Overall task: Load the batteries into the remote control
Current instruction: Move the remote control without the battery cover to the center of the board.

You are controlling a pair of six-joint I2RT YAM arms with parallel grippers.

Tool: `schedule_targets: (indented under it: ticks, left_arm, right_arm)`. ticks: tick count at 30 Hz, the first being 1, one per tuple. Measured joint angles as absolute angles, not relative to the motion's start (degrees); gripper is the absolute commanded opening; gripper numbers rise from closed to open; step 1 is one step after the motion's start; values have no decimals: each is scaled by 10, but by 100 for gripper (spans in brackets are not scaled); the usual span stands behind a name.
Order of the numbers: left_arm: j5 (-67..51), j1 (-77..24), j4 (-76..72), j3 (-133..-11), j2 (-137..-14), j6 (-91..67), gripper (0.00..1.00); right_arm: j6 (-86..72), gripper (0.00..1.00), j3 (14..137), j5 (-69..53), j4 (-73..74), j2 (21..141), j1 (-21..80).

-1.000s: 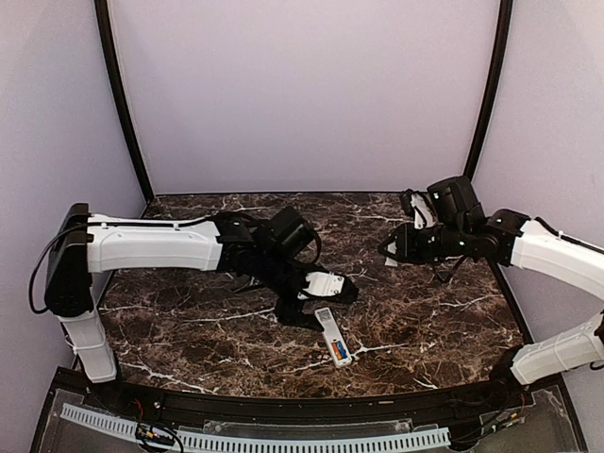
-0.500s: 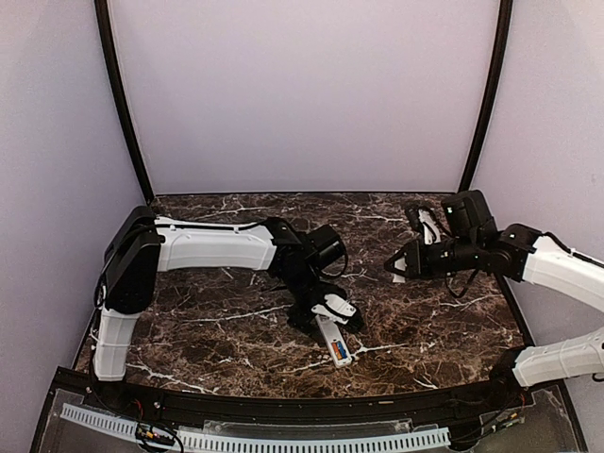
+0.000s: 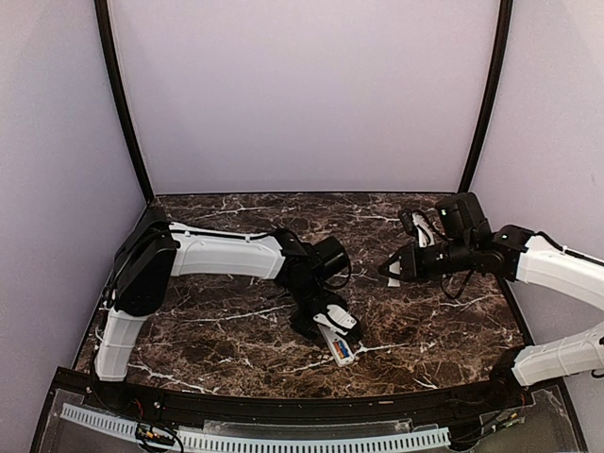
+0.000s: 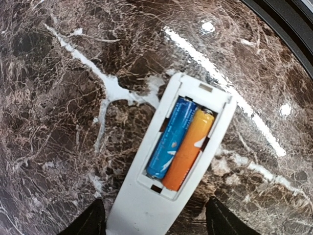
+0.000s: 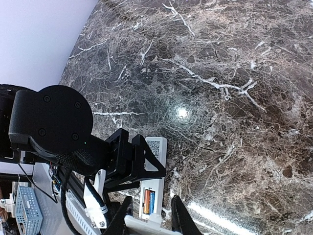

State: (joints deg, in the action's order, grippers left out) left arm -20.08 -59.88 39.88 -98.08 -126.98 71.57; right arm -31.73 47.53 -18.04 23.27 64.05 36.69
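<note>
Batteries lie in remote control, left fingers apart astride it, right fingers clamping white cover.

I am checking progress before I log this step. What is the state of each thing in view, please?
remote control: lying face down, battery compartment uncovered.
blue battery: seated in the compartment.
orange battery: seated beside the blue one.
left end effector: open, fingers astride the remote's end, not touching.
right end effector: shut on a small white piece.
</note>
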Motion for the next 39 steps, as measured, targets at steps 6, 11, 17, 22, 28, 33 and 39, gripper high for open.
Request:
schedule_targets:
  ticks: [6,11,17,22,28,33,39]
  left_arm:
    - [-177,-606,387,-977,-1270,709,53]
    - [-148,-619,361,-953,-1258,699,43]
    - [-114,-632,328,-918,-1236,671,33]
    - [-88,-640,293,-880,-1214,634,29]
    - [-67,-648,277,-835,-1185,584,26]
    - [-62,-649,273,-790,-1153,544,28]
    - [-59,-650,272,-734,-1113,517,43]
  right_arm:
    - [-317,4,475,-184,225,641,367]
    - [-317,4,475,-191,223,651,367]
    - [-318,4,475,-196,222,653,367]
    - [-320,4,474,-198,219,653,367]
    - [-322,3,468,-203,214,653,367]
    - [-321,3,465,-215,210,653,367]
    - [-320,2,464,-240,207,660,367]
